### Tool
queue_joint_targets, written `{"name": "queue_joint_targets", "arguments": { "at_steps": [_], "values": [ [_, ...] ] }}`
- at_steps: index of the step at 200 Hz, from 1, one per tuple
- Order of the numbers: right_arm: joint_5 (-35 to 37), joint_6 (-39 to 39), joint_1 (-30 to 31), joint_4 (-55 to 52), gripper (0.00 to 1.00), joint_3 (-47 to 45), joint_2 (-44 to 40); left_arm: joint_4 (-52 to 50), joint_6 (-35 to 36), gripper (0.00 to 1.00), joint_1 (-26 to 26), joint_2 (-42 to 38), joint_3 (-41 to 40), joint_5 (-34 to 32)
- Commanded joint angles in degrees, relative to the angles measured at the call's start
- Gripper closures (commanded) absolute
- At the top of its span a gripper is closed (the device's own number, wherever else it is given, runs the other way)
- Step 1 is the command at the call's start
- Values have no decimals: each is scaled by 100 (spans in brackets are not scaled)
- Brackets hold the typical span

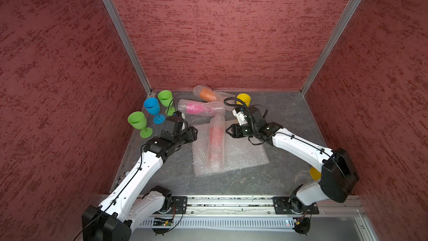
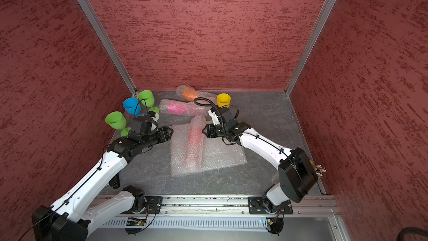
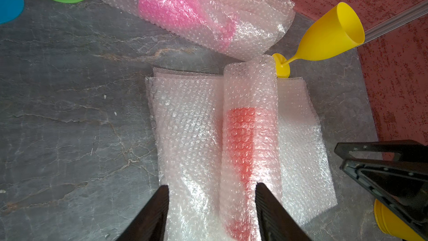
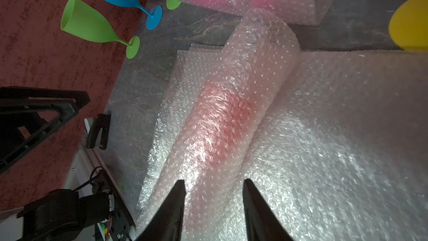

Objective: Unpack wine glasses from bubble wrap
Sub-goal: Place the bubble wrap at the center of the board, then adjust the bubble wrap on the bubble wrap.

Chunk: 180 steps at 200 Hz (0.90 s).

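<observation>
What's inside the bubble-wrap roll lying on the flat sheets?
A red goblet shows through the roll: a wide bowl narrowing to a stem. The bubbles blur its outline, so the foot and rim cannot be made out clearly.

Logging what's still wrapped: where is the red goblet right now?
In both top views the red goblet lies mid-table inside a bubble-wrap roll atop flat sheets, between the left gripper and right gripper.

We count four bare goblets: green [image 1: 137, 120], green [image 1: 165, 98], blue [image 1: 151, 105], yellow [image 1: 243, 99]. Three rolls hold goblets: orange [image 1: 206, 94], pink [image 1: 194, 108], red [image 1: 216, 140]. Stacked sheets [image 1: 245, 156]: number unclear.
</observation>
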Motion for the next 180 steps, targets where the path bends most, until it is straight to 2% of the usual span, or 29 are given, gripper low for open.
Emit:
{"name": "queue_joint_targets", "arguments": {
  "at_steps": [1,10,20,32,60,70,98,111,129,150,180],
  "values": [
    [203,101,268,496,63,-5,222,61,55,39,-25,80,2,120],
    [304,187,324,553,56,-37,299,81,33,39,-34,114,-2,181],
    [488,269,361,600,39,-99,367,95,5,39,-47,181,-20,289],
    [748,392,364,656,32,-219,377,100,-21,39,-136,302,-4,402],
    [1271,780,298,1065,32,-721,79,-241,-121,36,-758,851,403,270],
    [1314,958,189,1196,32,-900,-81,-532,-231,32,-1153,1129,669,-193],
    [1426,1368,-256,1597,30,-1508,-736,-1246,-471,11,-2251,2193,1576,-1456],
    [1414,1459,-458,1674,29,-1736,-946,-1643,-602,7,-2579,2805,2086,-1919],
    [1400,1505,-683,1712,29,-1975,-1213,-2012,-767,5,-2740,3486,2528,-2343],
    [1389,1542,-850,1813,28,-2235,-1514,-1969,-833,3,-2646,3925,2667,-2293],
    [1260,1445,-987,1852,28,-2412,-1594,-1240,-815,2,-2305,4117,2493,-1209]
  ]
}}
